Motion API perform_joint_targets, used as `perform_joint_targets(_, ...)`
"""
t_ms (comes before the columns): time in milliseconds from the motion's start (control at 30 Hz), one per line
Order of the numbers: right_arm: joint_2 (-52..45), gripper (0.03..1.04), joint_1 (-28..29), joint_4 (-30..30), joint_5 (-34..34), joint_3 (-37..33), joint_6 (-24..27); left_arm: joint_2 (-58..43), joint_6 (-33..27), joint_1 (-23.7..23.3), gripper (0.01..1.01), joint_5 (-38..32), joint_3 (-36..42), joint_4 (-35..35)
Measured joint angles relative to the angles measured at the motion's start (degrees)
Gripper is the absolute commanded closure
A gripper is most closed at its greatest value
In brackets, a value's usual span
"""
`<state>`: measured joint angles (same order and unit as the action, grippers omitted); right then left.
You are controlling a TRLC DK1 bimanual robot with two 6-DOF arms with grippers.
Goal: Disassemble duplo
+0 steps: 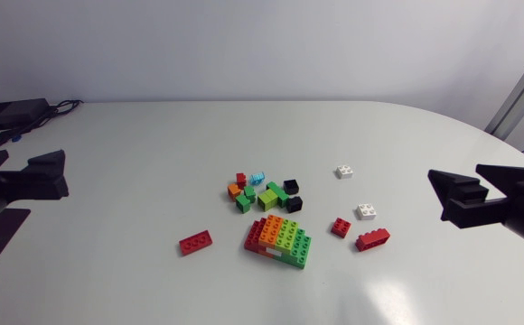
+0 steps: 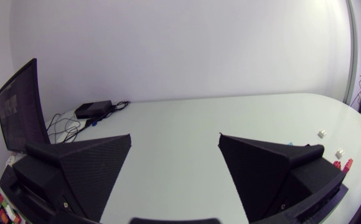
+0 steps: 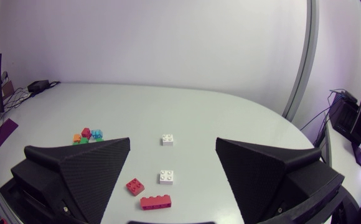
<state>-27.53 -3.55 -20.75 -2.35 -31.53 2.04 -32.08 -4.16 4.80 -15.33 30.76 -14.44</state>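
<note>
The assembled duplo block [image 1: 280, 242], stacked from green, orange and red bricks, lies at the table's front middle. Behind it sits a cluster of loose bricks [image 1: 264, 191] [image 3: 87, 135]. My left gripper [image 1: 61, 175] [image 2: 175, 135] hovers open and empty at the left edge, far from the bricks. My right gripper [image 1: 437, 193] [image 3: 173, 141] stands open and empty at the right edge. Ahead of the right gripper lie two white bricks [image 3: 167, 139] [image 3: 166, 177], a small red brick [image 3: 135, 186] and a long red brick [image 3: 156, 202].
A single long red brick [image 1: 195, 242] lies left of the block. White bricks [image 1: 343, 171] [image 1: 366, 211] and red bricks [image 1: 341, 227] [image 1: 372, 239] are scattered to its right. A black box with cables [image 1: 9, 113] [image 2: 93, 109] rests at the back left corner.
</note>
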Motion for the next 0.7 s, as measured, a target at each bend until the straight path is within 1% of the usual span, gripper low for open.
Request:
perform_joint_targets(67,-2.03,0.07,0.0,-1.22,-0.5,-1.05,-0.98,-3.93,0.87,-0.94,0.043,2.14,2.1,-2.34)
perform_joint_targets(167,-4.68,0.07,0.0,-3.23,-1.55,-2.67,-2.32,-8.66,1.33,-1.16,0.043,5.64,3.69,-3.48)
perform_joint_targets(300,-9.4,0.07,0.48,-5.92,-5.11,-5.33,-4.09,-16.57,1.86,-2.08,0.043,12.09,7.54,-6.84)
perform_joint_targets(400,-12.92,0.07,1.51,-7.96,-7.43,-6.64,-5.29,-22.73,1.66,-2.29,0.046,15.52,11.17,-9.2)
perform_joint_targets(500,-16.39,0.07,2.8,-9.01,-10.47,-7.43,-5.62,-27.1,2.43,-2.47,0.046,18.18,13.46,-8.57)
perform_joint_targets(567,-18.67,0.07,3.56,-9.62,-12.41,-7.76,-5.73,-28.61,3.19,-2.71,0.052,19.58,13.49,-5.62)
perform_joint_targets(633,-20.85,0.07,4.04,-10.32,-15.67,-8.13,-5.77,-30.77,3.87,-3.21,0.061,21.94,13.92,-2.67)
perform_joint_targets(700,-23.26,0.07,4.59,-11.15,-19.3,-8.48,-5.9,-33.97,4.04,-3.67,0.072,25.0,15.39,-2.45)
